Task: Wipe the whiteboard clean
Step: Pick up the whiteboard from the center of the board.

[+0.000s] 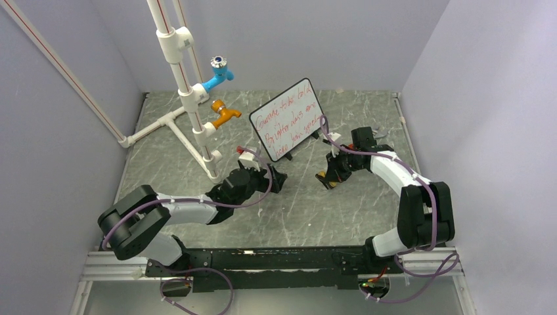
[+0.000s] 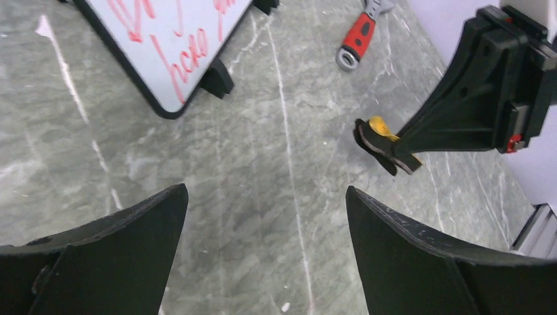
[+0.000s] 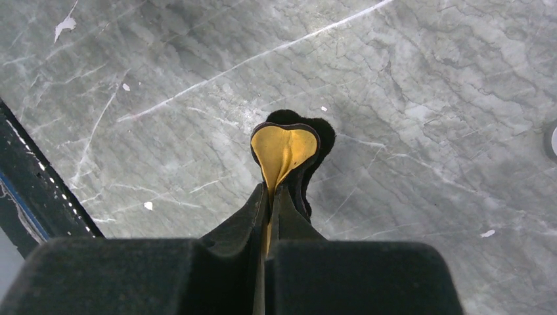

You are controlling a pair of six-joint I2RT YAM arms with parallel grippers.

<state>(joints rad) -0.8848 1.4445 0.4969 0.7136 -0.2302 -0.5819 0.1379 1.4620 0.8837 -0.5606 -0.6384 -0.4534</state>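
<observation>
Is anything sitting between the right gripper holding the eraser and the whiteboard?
Nothing visible does. Only bare table separates the right gripper, shut on the eraser, from the whiteboard. The wrench lies off to one side, out of that path.

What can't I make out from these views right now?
whiteboard: writing too small to read, top view; cut off by frame edge, left wrist view.
eraser: rear hidden between right hand fingers, right wrist view.
wrench: head cut off by top edge, left wrist view.
</observation>
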